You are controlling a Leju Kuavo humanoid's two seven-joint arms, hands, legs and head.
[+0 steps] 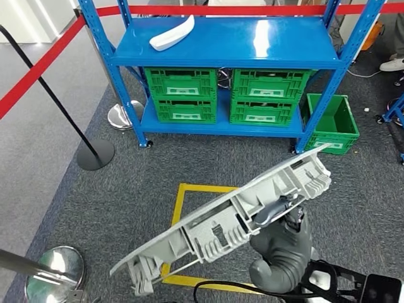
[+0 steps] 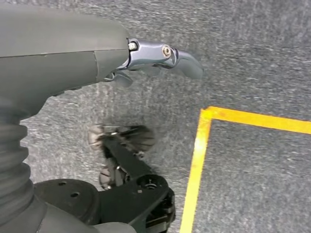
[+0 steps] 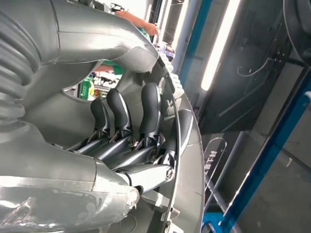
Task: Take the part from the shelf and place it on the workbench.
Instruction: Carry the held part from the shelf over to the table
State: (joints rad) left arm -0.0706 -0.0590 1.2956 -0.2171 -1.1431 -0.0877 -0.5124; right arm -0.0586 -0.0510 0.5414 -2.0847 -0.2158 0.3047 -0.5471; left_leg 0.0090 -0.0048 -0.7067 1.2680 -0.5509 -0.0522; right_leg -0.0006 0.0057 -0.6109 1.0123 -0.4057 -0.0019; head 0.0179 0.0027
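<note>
Up front in the head view, the right hand, at five o'clock, grips a long grey moulded plastic part, ribbed on its visible side and tilted from seven o'clock up toward two. Beyond it at twelve o'clock stands a blue metal shelf carrying a white curved piece on top and green slatted crates below. Yellow floor tape marks speckled grey carpet.

From the left wrist, the left hand hangs over that carpet, holding nothing; its visible metal finger is extended.

From the right wrist, dark rubbery fingers curl around the part's smooth curved edge, a detail hidden from the head camera.
</note>
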